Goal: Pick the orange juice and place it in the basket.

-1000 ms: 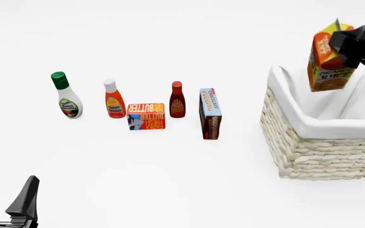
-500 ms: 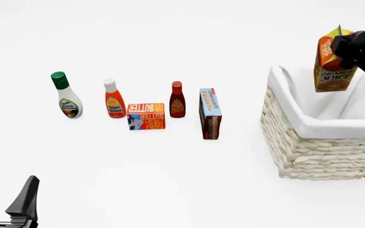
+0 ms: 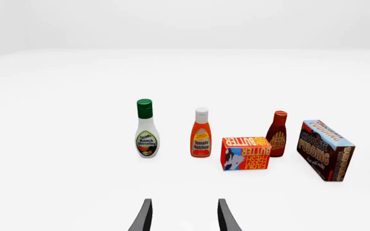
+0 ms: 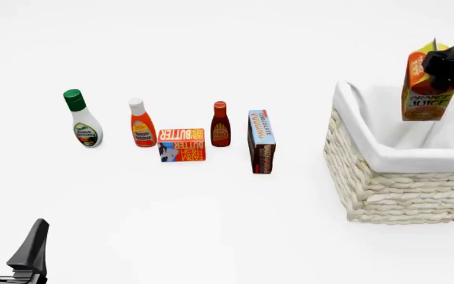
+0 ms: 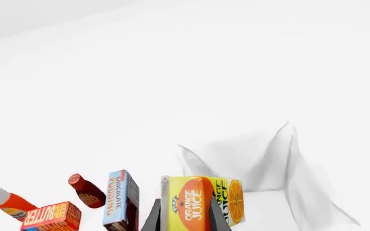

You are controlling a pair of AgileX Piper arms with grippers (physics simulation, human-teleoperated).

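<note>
Basket (image 4: 385,189) fills right side of front frame, cream wicker with white cloth liner over rim, nothing visible inside. Orange juice (image 4: 425,83) hangs in upper right, upright, over the basket's far right part, clear of the liner. Right gripper (image 4: 448,66) clamps the carton near its gable top; right wrist view shows both fingers pressed on its sides. Transport step looks nearly done; next move calls for lowering the carton inside the rim, then letting go. Left gripper (image 4: 10,242) idle at lower left, fingers apart, holding nothing. Chocolate pudding box (image 4: 261,142), butter box (image 4: 181,144), ranch dressing (image 4: 82,119), ketchup (image 4: 141,124), BBQ bottle (image 4: 220,125) line mid-left.
</note>
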